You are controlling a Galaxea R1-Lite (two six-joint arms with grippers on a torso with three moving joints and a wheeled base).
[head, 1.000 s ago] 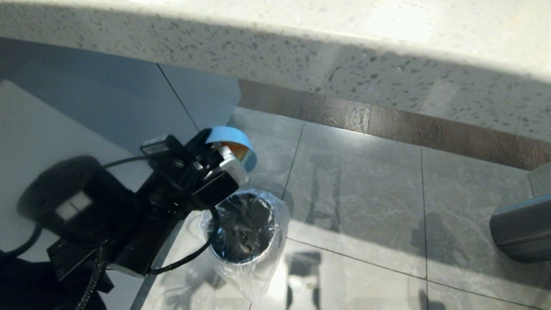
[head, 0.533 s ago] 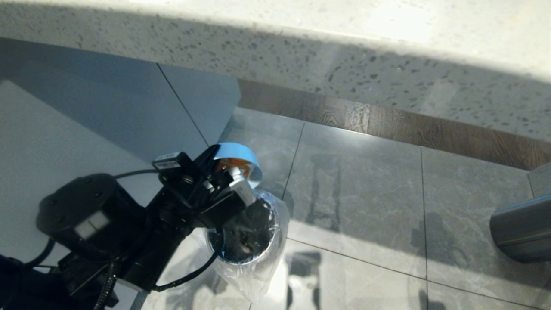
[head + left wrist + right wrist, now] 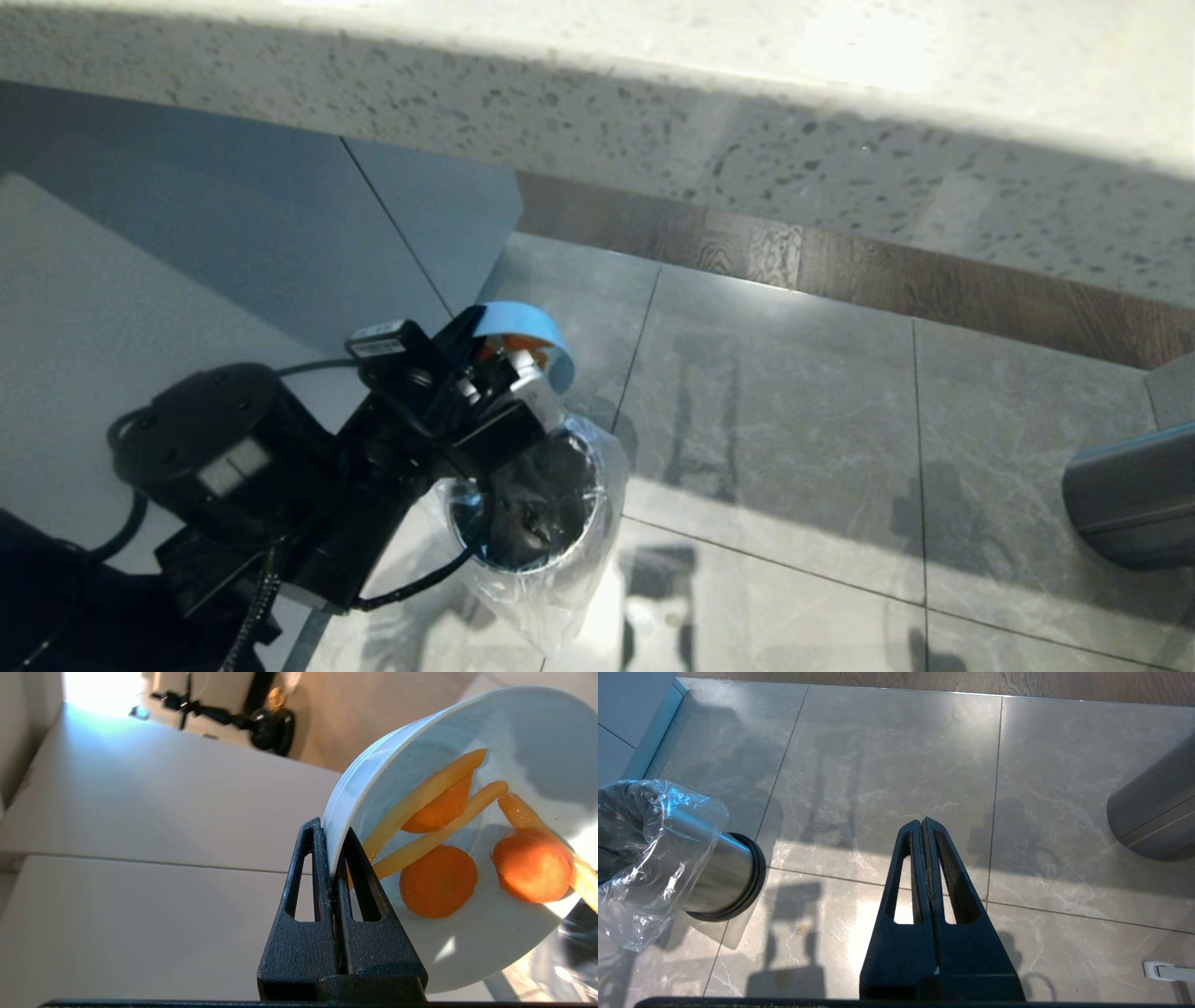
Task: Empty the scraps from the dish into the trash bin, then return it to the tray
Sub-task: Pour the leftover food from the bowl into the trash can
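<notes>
My left gripper (image 3: 332, 828) is shut on the rim of the dish (image 3: 467, 942), a pale blue-white bowl held tipped on its side. The scraps stay inside it: orange carrot slices (image 3: 438, 881) and pale yellow sticks (image 3: 420, 795). In the head view the dish (image 3: 523, 322) hangs at the far rim of the trash bin (image 3: 532, 509), a shiny metal cylinder lined with a clear bag, also seen in the right wrist view (image 3: 717, 872). My right gripper (image 3: 922, 822) is shut on nothing, high over the floor tiles. The tray is out of view.
A dark steel cylinder (image 3: 1130, 504) stands on the floor at the right. A speckled stone counter edge (image 3: 653, 112) runs across the top, with white cabinet fronts (image 3: 140, 280) at the left. A small white object (image 3: 1167, 970) lies on the tiles.
My left arm has carried the tilted dish down and to the right, closer over the trash bin's rim. The scraps are still in the dish. The right arm has not moved.
</notes>
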